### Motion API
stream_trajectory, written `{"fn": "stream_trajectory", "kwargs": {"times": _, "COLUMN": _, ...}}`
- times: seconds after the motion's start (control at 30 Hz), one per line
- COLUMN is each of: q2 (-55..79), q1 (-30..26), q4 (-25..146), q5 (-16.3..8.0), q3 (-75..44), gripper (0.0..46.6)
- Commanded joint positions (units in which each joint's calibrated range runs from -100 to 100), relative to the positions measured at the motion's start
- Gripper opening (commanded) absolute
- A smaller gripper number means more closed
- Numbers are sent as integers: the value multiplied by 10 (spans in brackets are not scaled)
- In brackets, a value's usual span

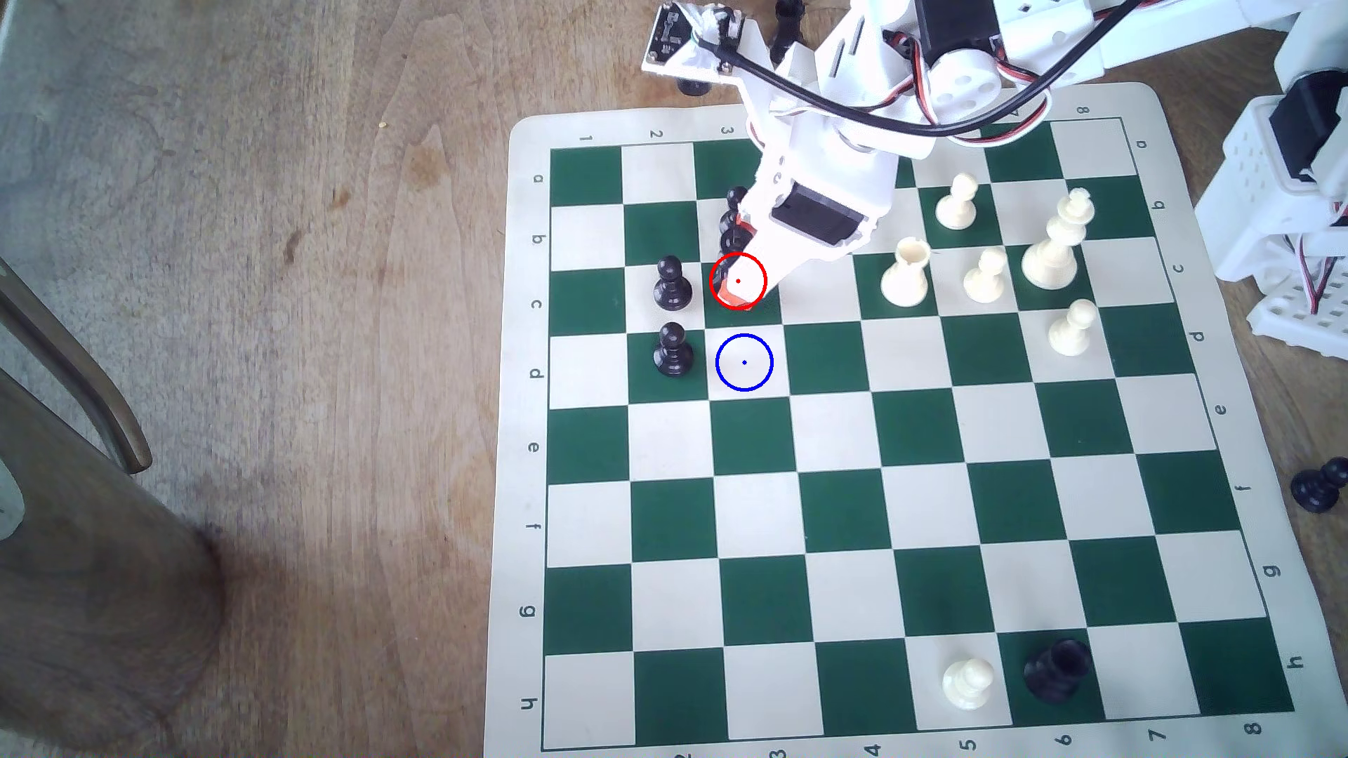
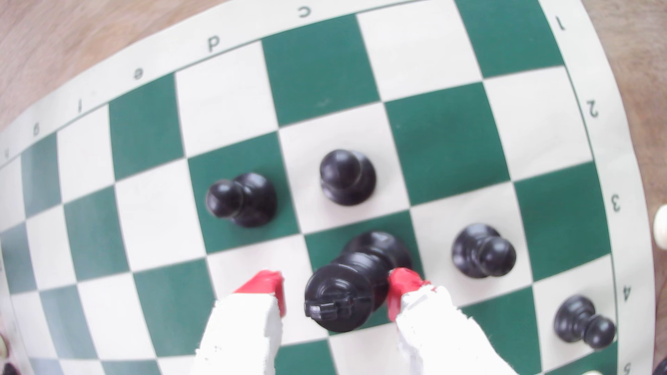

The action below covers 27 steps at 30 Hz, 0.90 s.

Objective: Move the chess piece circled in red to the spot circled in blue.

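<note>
Your gripper [image 2: 335, 292] sits low over the chessboard [image 1: 1021, 510], jaws parted and straddling the chess piece circled in red [image 2: 346, 285]. In the wrist view one red fingertip [image 2: 400, 288] touches or nearly touches the piece's side, while the other stands off with a clear gap, so nothing is clamped yet.

The piece stands on its green square with its base down, as far as you can tell; from the exterior view the arm hides most of it. The spot circled in blue [image 1: 744, 362] is the cream square next along the same rank, bare and waiting. By my reading, the approach is done; closing, lifting, carrying and setting down are all left.

Room is tight on one side: two black pawns [image 1: 672, 284] stand in the neighbouring rank, one beside the start square, one beside the target. Another pawn [image 2: 483, 252] sits just behind the piece. The far side of the target is open board.
</note>
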Motion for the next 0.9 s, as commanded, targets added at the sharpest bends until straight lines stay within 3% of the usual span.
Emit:
{"fn": "stream_trajectory", "kwargs": {"times": 0.0, "q2": -15, "q1": -2, "q4": 1, "q5": 1, "q3": -32, "gripper": 138}}
{"fn": "stream_trajectory", "kwargs": {"times": 0.87, "q2": -29, "q1": -2, "q4": 6, "q5": 1, "q3": -39, "gripper": 51}}
